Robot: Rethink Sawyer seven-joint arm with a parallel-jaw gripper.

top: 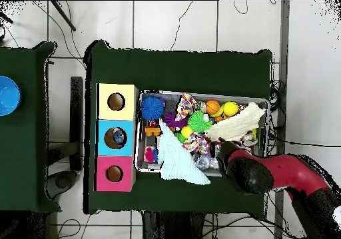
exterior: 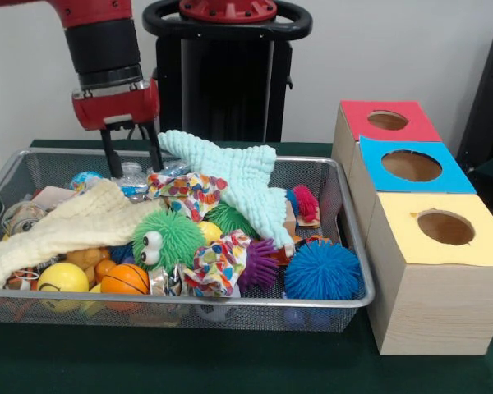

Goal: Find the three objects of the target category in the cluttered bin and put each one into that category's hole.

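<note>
The red and black arm reaches down at the far left corner of the wire mesh bin, and its tool hangs with its two dark fingers spread apart, tips down among the clutter. Right beside the tips lies a crinkly clear plastic piece with blue marks, tucked against the pale yellow cloth and the mint cloth. The bin sits on the green surface, heaped with a green googly-eyed ball, a blue spiky ball and an orange ball. Just to its right stand three wooden boxes; the blue-panelled hole is the middle one, between red and yellow. From overhead, something pale shows inside that hole.
</note>
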